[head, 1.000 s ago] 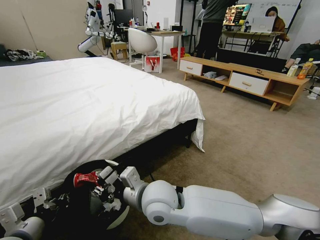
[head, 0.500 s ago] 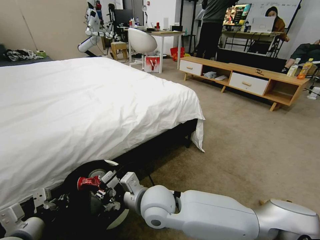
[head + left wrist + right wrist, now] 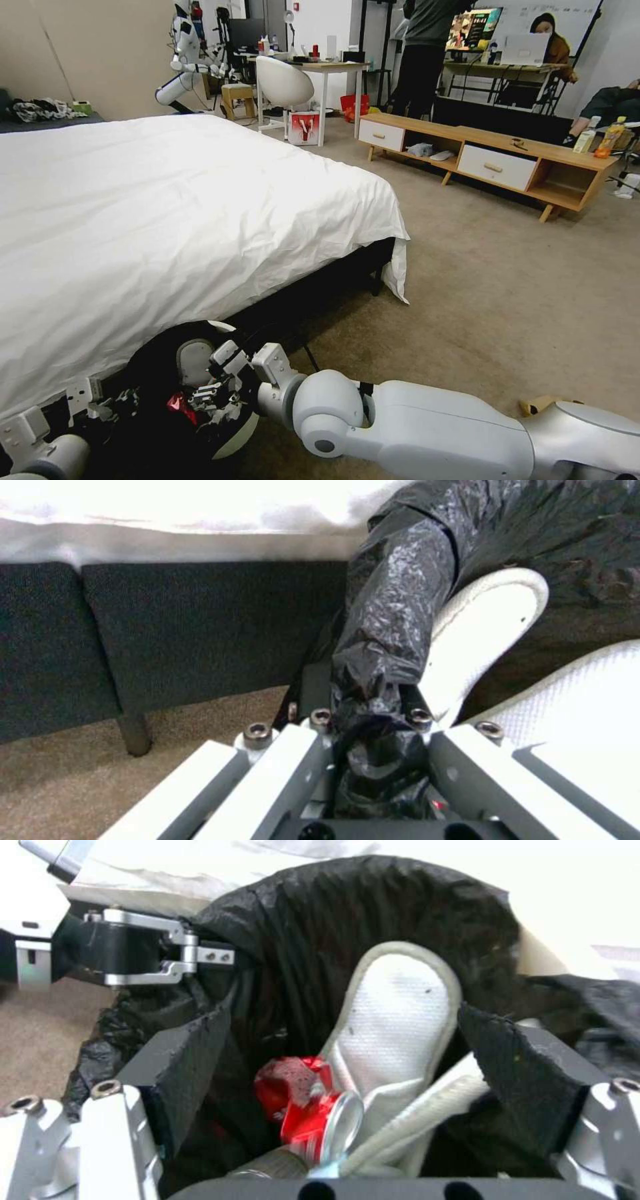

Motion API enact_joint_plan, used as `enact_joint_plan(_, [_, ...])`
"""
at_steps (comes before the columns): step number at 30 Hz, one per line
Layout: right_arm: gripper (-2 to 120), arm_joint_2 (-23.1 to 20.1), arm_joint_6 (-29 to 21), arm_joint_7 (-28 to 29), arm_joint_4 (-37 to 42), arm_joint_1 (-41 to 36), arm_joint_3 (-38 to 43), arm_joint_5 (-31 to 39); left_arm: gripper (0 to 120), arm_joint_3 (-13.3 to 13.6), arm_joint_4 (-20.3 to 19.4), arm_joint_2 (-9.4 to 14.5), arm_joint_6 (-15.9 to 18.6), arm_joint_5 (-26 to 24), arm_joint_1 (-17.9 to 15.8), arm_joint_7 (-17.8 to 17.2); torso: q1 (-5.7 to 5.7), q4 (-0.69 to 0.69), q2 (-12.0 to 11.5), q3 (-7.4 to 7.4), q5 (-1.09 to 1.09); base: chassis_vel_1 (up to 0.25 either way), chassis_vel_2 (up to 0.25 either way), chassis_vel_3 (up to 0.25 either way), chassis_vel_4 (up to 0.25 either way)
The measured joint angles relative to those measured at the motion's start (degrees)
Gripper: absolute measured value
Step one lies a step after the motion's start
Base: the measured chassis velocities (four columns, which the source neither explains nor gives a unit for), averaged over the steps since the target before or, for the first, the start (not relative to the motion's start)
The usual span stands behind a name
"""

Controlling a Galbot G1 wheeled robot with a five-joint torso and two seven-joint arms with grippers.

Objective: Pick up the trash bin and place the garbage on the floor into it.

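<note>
The trash bin, white-rimmed with a glossy black bag, stands at the bed's foot in the head view's lower left. My left gripper is shut on the bag's gathered edge at the bin's rim, and it also appears as the left gripper across the bin in the right wrist view. Over the bin's mouth my right gripper is open, its black pads spread wide. Below them a crushed red can lies inside the bin beside a white oval flap. A tan piece of garbage shows on the floor behind my right arm.
The white-sheeted bed fills the left side, and its dark frame is close behind the bin. A low wooden cabinet stands at the back right. Open beige carpet lies between the two.
My right gripper held the red can above the bin; it has opened and the can now lies down inside. The right arm has shifted slightly.
</note>
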Motion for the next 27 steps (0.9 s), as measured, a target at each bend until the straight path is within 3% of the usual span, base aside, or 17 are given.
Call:
enact_joint_plan(10, [90, -5.6, -1.0, 1.2, 7.1, 2.1, 4.4, 1.9, 2, -0.4, 0.2, 0.8, 0.0, -0.1, 0.1, -0.1, 0.0, 0.0, 0.0, 0.0, 0.0, 0.0, 0.0, 0.0, 0.0])
enact_joint_plan(16, [91, -11.9, -1.4, 1.5, 14.8, 2.8, 12.4, 3.9, 2, -0.8, 0.4, 0.9, 0.0, 0.0, 0.6, -0.1, 0.0, 0.01, 0.0, 0.0, 0.01, 0.0, 0.0, 0.0, 0.0])
enact_joint_plan(19, [91, -12.6, -1.4, 1.5, 15.5, 2.5, 13.7, 3.9, 2, -0.9, 0.4, 1.0, 0.0, 0.1, 0.8, -0.1, 0.0, 0.01, 0.0, 0.0, 0.0, 0.0, 0.0, 0.0, 0.0])
enact_joint_plan(21, [91, -16.6, -0.7, 1.5, 18.5, -0.1, 20.6, 3.5, 2, -1.2, 0.3, 1.3, 0.0, 0.3, 1.2, 0.1, 0.0, 0.01, 0.0, 0.0, 0.01, 0.0, 0.0, 0.0, 0.0])
enact_joint_plan(27, [92, -22.3, 3.3, 2.0, 21.0, -8.4, 29.9, -0.6, 2, -2.7, -0.8, 0.7, 0.0, 1.1, 2.7, 0.7, 0.0, -0.03, 0.0, 0.0, 0.02, 0.0, 0.0, 0.0, 0.0])
